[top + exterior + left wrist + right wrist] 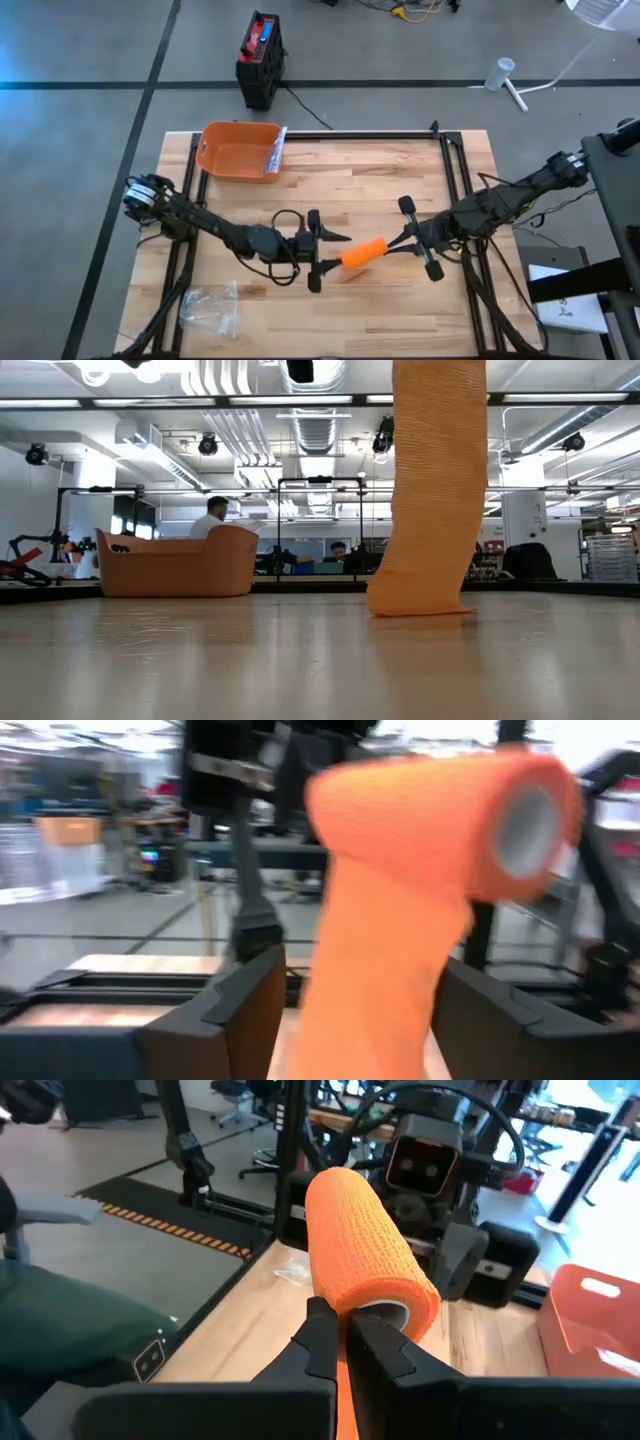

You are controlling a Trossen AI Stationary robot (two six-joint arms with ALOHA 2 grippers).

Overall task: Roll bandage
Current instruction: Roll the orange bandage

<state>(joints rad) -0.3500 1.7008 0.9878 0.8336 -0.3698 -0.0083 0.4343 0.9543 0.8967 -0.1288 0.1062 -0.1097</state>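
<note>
- Orange bandage roll (pixel 363 252) sits at table centre in my overhead view, lifted off the wood and slanting from 8 o'clock up to 2 o'clock between my two grippers.
- My right gripper (pixel 405 243) reaches in from 3 o'clock; its fingers (pixel 325 1342) are pressed together on the rim of the roll's pale core end, so that end is pinched.
- My left gripper (pixel 330 250) comes from 9 o'clock with its fingers (pixel 240 1010) spread either side of the bandage; I see them flanking it, but I cannot tell whether they touch it.
- From table height, a loose tail of bandage hangs straight down and its bottom edge meets the wooden table (pixel 400 330), folding slightly there.
- Open wood lies all along the 6 o'clock edge under the roll, and between the roll and the 12 o'clock edge.
- An orange bin (pixel 238 151) stands near the 11 o'clock corner, well apart from both grippers, with a clear wrapper hanging on its right rim.
- A clear plastic bag (pixel 208 308) lies near the 7 o'clock corner, close to the left arm's frame.
- Black frame rails (pixel 455 170) run along the table's sides and far edge, narrowing the room at 3 and 9 o'clock.
- Beyond the far edge, on the floor at 12 o'clock, sits a black and red case (pixel 260 58).
- People (pixel 212 518) sit at desks in the room behind, far off.
</note>
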